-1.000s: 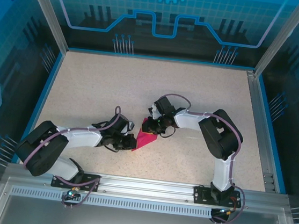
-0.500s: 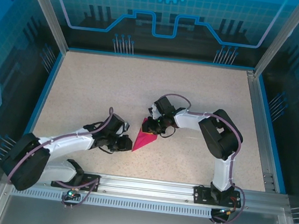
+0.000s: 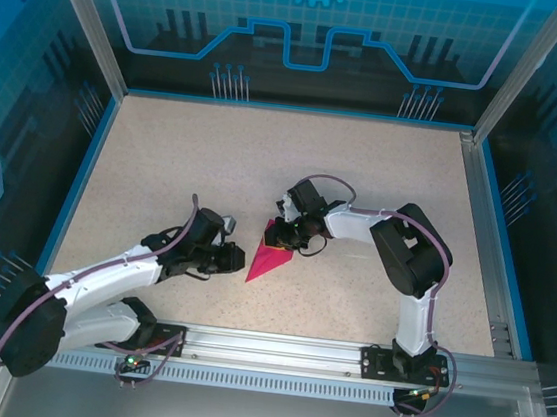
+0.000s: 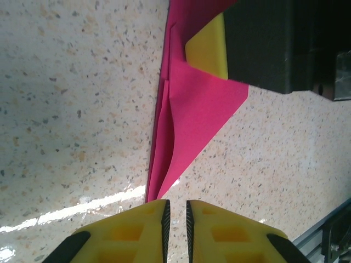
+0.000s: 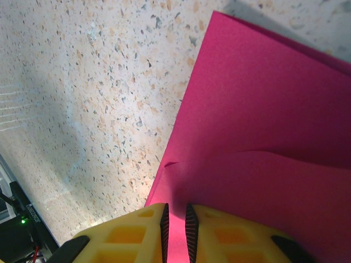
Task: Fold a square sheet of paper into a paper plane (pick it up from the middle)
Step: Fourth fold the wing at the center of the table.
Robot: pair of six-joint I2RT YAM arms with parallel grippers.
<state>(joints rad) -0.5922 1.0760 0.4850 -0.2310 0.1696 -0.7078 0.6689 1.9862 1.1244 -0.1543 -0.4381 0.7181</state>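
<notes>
While right jaws press on paper plane [image 3: 271, 256] — left apart.

Bright even overhead light; glare streak on table [image 4: 82, 208]; wrist fingertips sharp.

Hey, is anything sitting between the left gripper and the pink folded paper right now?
Nothing visible. The left gripper faces the folded paper's tip across bare table; the right gripper presses on the paper's far end.

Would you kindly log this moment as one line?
paper plane: folded dart on table | right gripper: nearly shut, pressing on paper plane | left gripper: nearly shut, off the tip, empty
</notes>
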